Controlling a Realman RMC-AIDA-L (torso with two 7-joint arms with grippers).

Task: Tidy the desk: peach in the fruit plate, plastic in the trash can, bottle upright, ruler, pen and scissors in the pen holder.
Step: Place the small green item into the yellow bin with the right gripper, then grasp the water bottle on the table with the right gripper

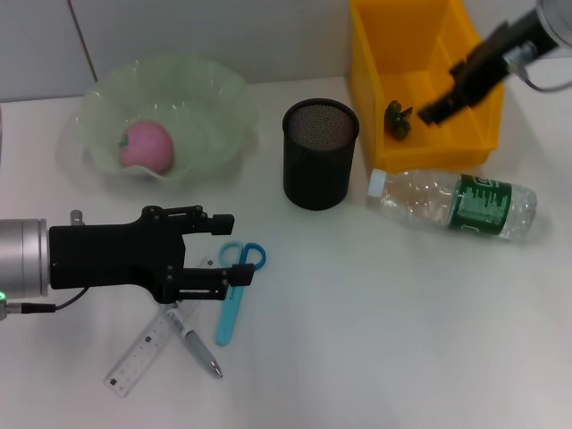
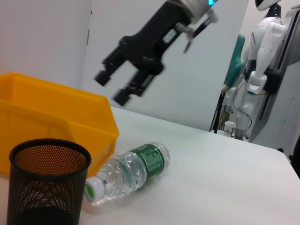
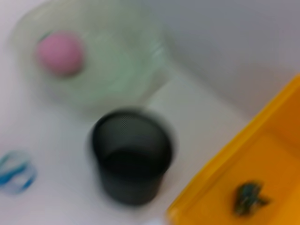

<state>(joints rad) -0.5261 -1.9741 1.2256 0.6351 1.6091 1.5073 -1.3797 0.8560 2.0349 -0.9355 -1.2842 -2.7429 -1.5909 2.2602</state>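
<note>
A pink peach (image 1: 146, 146) lies in the pale green fruit plate (image 1: 228, 89) at the back left. The black mesh pen holder (image 1: 320, 154) stands mid-table. A dark green scrap of plastic (image 1: 397, 119) rests inside the yellow trash can (image 1: 362, 63). My right gripper (image 1: 431, 113) hovers open over that bin with nothing between its fingers. The bottle (image 1: 456, 204) lies on its side in front of the bin. My left gripper (image 1: 228, 248) is open, just above the blue scissors (image 1: 234, 299). The pen (image 1: 198, 344) and clear ruler (image 1: 143, 353) lie crossed beside them.
In the left wrist view the pen holder (image 2: 47, 187), the fallen bottle (image 2: 136, 168) and the yellow bin (image 2: 56, 112) sit below the right gripper (image 2: 111, 88). A white wall rises behind the table. Another robot (image 2: 262, 42) stands beyond the table's far side.
</note>
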